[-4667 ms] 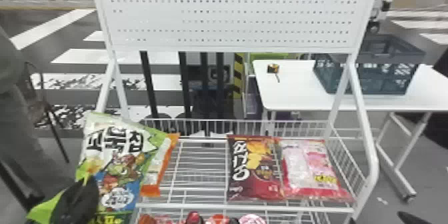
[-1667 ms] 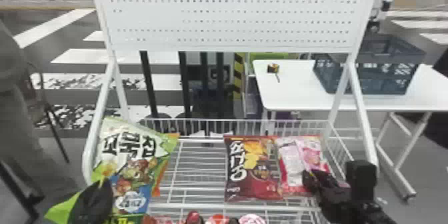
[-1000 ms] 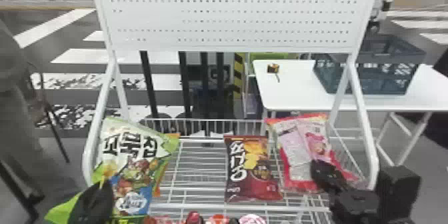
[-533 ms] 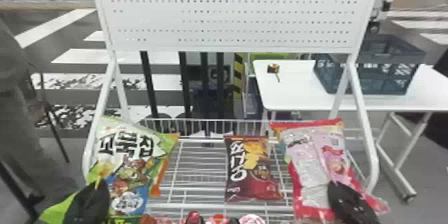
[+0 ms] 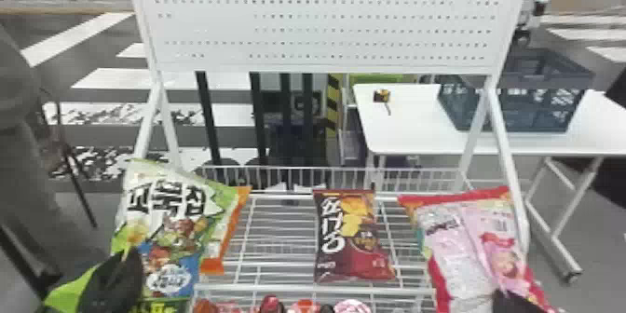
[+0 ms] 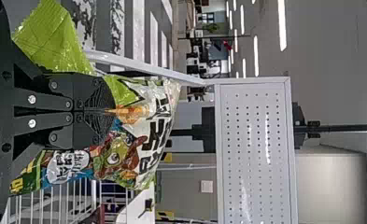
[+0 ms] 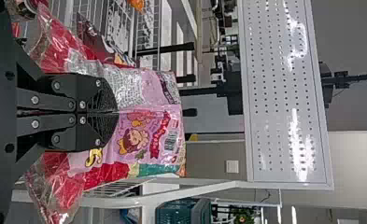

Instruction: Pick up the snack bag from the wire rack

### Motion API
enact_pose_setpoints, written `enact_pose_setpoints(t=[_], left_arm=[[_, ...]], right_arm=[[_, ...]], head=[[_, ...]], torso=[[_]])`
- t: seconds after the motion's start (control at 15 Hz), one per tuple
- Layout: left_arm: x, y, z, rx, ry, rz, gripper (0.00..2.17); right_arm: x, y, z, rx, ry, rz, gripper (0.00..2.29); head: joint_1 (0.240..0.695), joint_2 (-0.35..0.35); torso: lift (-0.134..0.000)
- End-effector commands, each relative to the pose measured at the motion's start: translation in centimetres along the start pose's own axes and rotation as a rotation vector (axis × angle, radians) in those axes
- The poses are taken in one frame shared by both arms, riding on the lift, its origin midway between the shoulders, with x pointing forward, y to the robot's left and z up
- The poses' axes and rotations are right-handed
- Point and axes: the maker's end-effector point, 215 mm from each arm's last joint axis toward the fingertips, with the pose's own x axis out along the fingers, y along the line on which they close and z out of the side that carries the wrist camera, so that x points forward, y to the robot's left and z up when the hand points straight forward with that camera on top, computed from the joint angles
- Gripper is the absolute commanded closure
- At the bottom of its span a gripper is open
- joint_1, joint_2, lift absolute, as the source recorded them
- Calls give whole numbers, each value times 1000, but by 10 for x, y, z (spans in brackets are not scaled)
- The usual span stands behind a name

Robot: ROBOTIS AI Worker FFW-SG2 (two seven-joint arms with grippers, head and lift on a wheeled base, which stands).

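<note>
though aslant, pink bag (image 5: 454, 251) long-axis up in closed right end effector (image 5: 503, 299), green bag (image 5: 179, 223) likewise in left (image 5: 128, 263)

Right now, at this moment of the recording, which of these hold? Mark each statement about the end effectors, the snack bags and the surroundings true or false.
1. The left end effector is shut on the green snack bag. True.
2. The right end effector is open and empty. False: it is shut on the pink snack bag.
3. The dark red snack bag lies on the wire rack. True.
4. The dark crate stands on the floor. False: it stands on the white table.
5. The perforated white panel is higher than the dark red snack bag. True.
</note>
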Motion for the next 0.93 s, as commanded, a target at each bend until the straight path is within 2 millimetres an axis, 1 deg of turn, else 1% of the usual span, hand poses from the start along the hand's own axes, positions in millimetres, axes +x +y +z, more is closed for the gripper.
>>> enact_pose_setpoints(t=[0.0, 0.87], left_arm=[[-1, 1, 2, 0, -2, 1, 1605], [-3, -2, 4, -7, -4, -3, 1605]], right_arm=[[0, 4, 3, -4, -3, 6, 2250], [-2, 2, -2, 5, 5, 3, 2250]], head=[[499, 0], [499, 0]], torso=[[0], [0]])
